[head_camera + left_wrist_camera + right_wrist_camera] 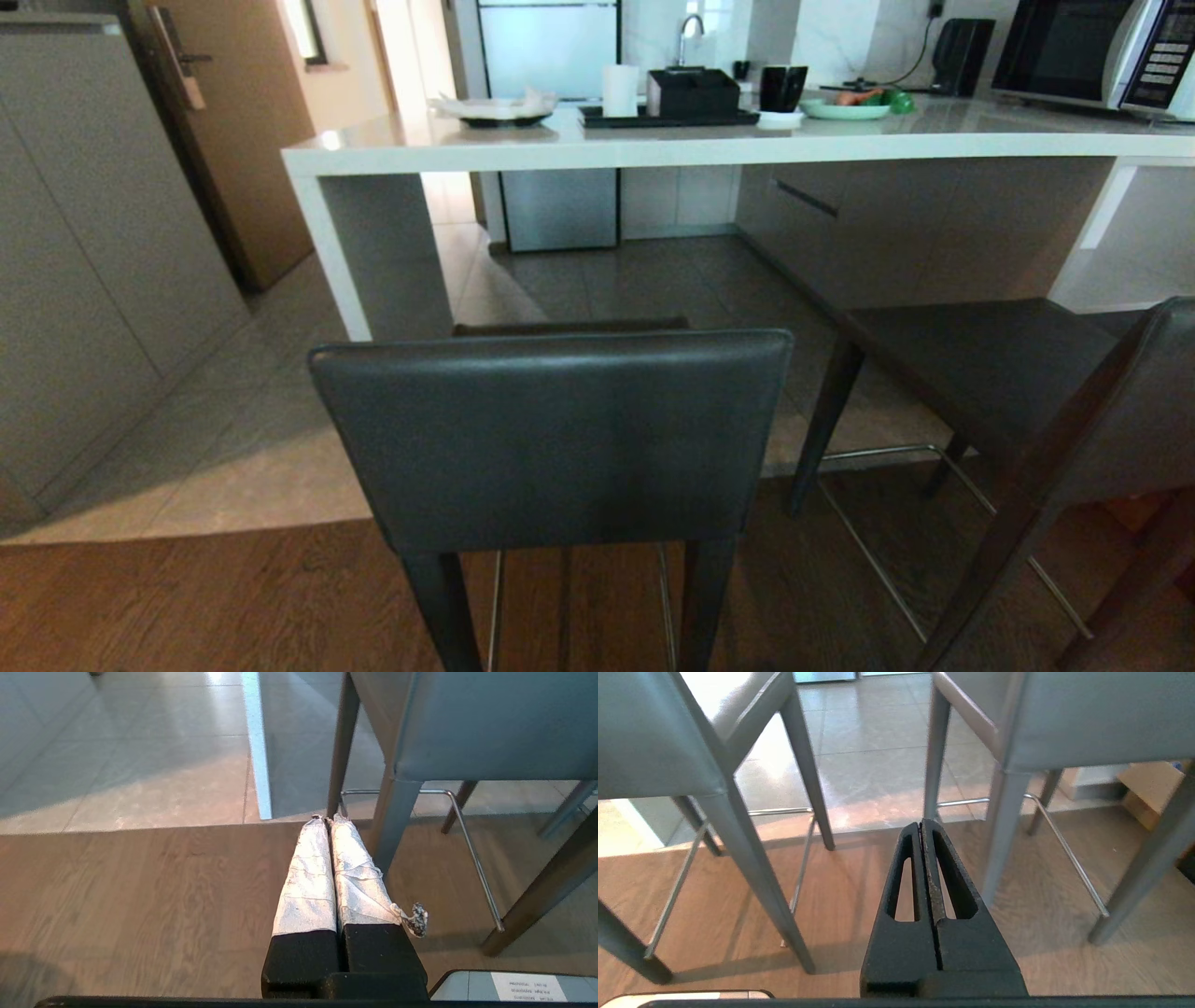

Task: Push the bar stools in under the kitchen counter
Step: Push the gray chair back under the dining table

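Nearest me, the left bar stool [551,439] shows its backrest, standing clear of the tabletop [709,147]; right bar stool [1008,373] sits angled, also out. Neither is pushed in, so I judge the whole job remains. My left tool [325,819] and right tool [920,825] hang low, both pressed together, empty

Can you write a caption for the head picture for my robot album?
Two bar stools stand pulled out before the kitchen counter, waiting to be pushed under.
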`<state>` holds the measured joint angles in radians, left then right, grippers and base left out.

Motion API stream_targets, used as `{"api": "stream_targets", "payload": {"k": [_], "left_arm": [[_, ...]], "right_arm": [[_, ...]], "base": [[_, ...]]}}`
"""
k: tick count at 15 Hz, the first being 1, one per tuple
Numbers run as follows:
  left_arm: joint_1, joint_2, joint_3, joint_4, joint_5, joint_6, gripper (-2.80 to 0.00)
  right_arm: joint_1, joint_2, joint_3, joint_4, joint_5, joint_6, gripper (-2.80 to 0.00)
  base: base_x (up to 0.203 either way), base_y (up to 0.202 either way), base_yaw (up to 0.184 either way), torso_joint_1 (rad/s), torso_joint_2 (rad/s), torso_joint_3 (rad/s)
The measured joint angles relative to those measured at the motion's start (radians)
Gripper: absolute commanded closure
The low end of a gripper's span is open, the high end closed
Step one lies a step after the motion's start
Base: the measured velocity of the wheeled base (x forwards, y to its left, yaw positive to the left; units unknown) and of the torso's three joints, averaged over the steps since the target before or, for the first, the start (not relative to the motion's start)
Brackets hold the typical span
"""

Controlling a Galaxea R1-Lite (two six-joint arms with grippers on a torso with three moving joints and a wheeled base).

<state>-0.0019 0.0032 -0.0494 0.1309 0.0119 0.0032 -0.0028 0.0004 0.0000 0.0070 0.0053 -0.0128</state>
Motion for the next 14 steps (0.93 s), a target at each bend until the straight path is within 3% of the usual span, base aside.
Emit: {"api": "stream_targets", "payload": {"k": [14], "left_arm": [[0.000, 0.000, 0.000, 0.001, 0.000, -0.001, 0.00]], "right_arm": [[0.000, 0.000, 0.000, 0.000, 0.000, -0.001, 0.00]], "base": [[0.000, -0.180, 0.003, 0.002, 0.00, 0.002]]}}
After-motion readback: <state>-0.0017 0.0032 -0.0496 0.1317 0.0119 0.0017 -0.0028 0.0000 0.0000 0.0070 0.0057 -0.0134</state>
